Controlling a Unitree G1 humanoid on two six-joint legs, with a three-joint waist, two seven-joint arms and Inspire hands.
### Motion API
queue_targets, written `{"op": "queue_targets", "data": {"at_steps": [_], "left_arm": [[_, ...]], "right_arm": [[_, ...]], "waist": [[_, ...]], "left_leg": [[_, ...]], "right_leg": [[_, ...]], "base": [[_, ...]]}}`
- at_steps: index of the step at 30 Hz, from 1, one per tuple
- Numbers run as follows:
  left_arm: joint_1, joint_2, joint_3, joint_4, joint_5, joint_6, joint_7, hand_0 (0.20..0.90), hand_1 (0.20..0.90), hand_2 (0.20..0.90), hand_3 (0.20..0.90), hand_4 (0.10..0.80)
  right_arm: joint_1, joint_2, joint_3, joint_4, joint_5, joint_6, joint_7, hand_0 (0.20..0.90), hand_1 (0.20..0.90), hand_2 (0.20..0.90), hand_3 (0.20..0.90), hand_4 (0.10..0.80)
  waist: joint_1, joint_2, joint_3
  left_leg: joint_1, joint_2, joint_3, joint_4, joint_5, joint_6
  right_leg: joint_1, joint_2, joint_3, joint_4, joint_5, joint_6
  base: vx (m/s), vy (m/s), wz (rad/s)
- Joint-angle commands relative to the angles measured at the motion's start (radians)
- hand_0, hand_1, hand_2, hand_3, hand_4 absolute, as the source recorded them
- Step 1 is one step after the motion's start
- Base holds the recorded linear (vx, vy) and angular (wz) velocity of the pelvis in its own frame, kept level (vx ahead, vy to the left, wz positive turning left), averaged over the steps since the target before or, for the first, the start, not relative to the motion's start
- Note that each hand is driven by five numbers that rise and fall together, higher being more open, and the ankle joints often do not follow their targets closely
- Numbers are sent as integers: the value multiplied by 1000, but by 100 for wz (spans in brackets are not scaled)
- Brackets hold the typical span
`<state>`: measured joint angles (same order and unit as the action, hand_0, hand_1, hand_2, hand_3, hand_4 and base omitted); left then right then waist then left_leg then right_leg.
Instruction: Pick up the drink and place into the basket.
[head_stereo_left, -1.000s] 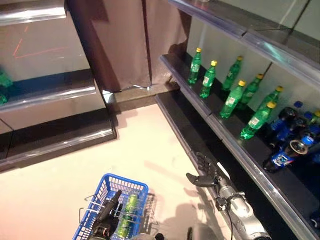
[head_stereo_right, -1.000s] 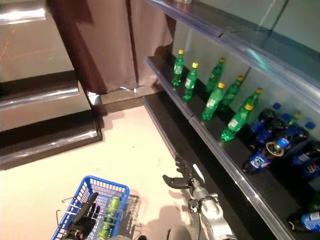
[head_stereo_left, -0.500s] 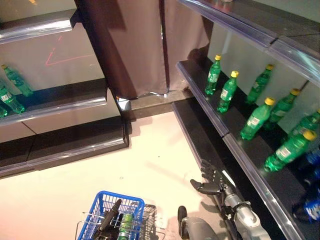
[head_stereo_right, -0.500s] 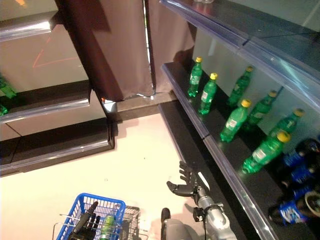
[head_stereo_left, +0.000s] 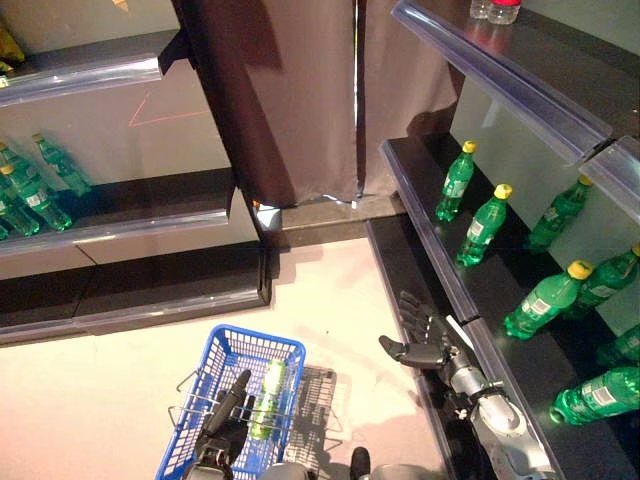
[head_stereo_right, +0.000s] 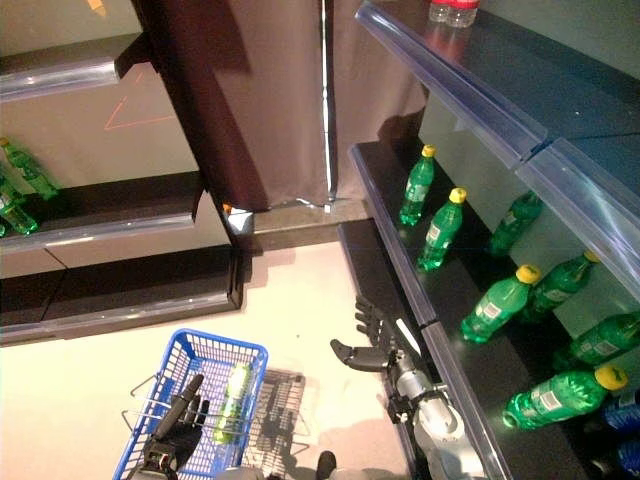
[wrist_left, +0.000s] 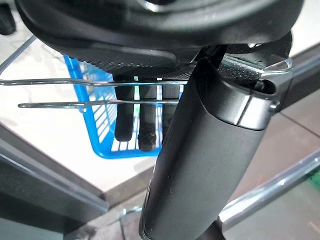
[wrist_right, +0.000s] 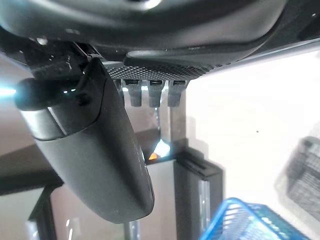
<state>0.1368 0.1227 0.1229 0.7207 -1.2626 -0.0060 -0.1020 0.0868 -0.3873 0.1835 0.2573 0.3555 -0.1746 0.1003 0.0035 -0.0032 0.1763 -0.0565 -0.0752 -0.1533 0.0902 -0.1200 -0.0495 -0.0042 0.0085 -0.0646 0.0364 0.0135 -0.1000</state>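
The right robot hand (head_stereo_left: 425, 340) hangs free near the lower shelf edge (head_stereo_left: 452, 300) on the right, fingers spread and relaxed, thumb out, holding nothing. Its wrist view shows only straight fingers with floor, a dark cabinet and the blue basket past them.

The left robot hand (head_stereo_left: 225, 425) is low and near, at the wire handle (wrist_left: 100, 82) of the blue basket (head_stereo_left: 215, 370). In its own wrist view the fingers pass behind the two thin handle wires and reach down toward the basket, closed around the handle; the head views suggest it carries the basket by that handle, but how firmly the fingers hook it I cannot tell for certain.

One green bottle (head_stereo_left: 267, 395) already lies lengthwise inside the basket, just beside the left robot hand. More green bottles (head_stereo_left: 484, 226) stand or lie on the right-hand shelf, well apart from the right robot hand, and others (head_stereo_left: 45, 175) sit on the far left shelf.

Judged from this, a drink is in the basket, so the step looks done or another pick is due. The risks: the thin handle could slip off the closed fingers and tip the basket, and a reach onto the crowded shelf could knock neighbouring bottles over.
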Motion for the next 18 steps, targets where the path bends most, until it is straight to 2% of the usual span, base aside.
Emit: {"op": "queue_targets", "data": {"at_steps": [1,3,4,6,9,13,14,16,18], "left_arm": [[-10,70,19,-133,-26,-62,-124,300,300,300,200,100],[-15,69,20,-122,-34,-60,-131,300,300,300,200,100],[-22,67,22,-106,-45,-68,-135,300,300,300,200,100],[-30,71,16,-90,-61,-84,-129,300,300,300,200,100],[-59,98,29,-66,-64,-77,-119,300,300,300,200,100],[-62,102,30,-62,-61,-77,-117,300,300,300,200,100],[-74,124,14,-38,-49,-86,-136,300,300,300,200,100],[-79,139,5,-38,-47,-81,-134,300,300,300,200,100],[-85,154,2,-38,-52,-81,-123,300,300,300,200,100]], "right_arm": [[-30,-22,2,-94,3,-92,-20,900,900,900,900,800],[-31,-30,5,-88,10,-96,-26,900,900,900,900,800],[-42,-36,10,-78,12,-100,-19,900,900,900,900,800],[-46,-34,11,-68,11,-107,-12,900,900,900,900,800],[-8,-24,-6,-103,51,-96,-18,900,900,900,900,800],[-1,-22,-7,-105,45,-100,-24,900,900,900,900,800],[18,-10,-9,-102,42,-126,-43,900,900,900,900,800],[21,-5,-13,-108,37,-133,-64,900,900,900,900,800],[21,4,-18,-113,20,-136,-83,900,900,900,900,800]], "waist": [[42,33,-36],[49,30,-27],[50,22,-25],[48,18,-27],[31,-3,-45],[28,-7,-48],[11,-15,-54],[10,-16,-56],[13,-11,-55]], "left_leg": [[-106,-14,20,-93,262,-14],[-150,-27,28,-54,275,-14],[-150,-37,27,-16,243,3],[-123,-33,26,-9,210,16],[-66,-29,48,37,119,44],[-59,-28,53,44,110,49],[-27,-31,79,71,67,92],[-20,-34,94,78,52,107],[3,-32,124,76,34,119]], "right_leg": [[112,52,197,1,-66,132],[126,54,210,7,-78,131],[124,39,216,18,-89,136],[122,22,208,34,-103,145],[129,-41,178,89,-140,185],[124,-49,174,104,-142,189],[50,-85,162,249,-112,210],[15,-106,150,318,-78,215],[-49,-147,114,430,-3,201]], "base": [[408,213,-42],[370,242,-56],[296,237,-75],[303,243,-73],[329,217,-59],[147,101,-14],[432,311,-8],[328,247,-24],[212,185,-55]]}}
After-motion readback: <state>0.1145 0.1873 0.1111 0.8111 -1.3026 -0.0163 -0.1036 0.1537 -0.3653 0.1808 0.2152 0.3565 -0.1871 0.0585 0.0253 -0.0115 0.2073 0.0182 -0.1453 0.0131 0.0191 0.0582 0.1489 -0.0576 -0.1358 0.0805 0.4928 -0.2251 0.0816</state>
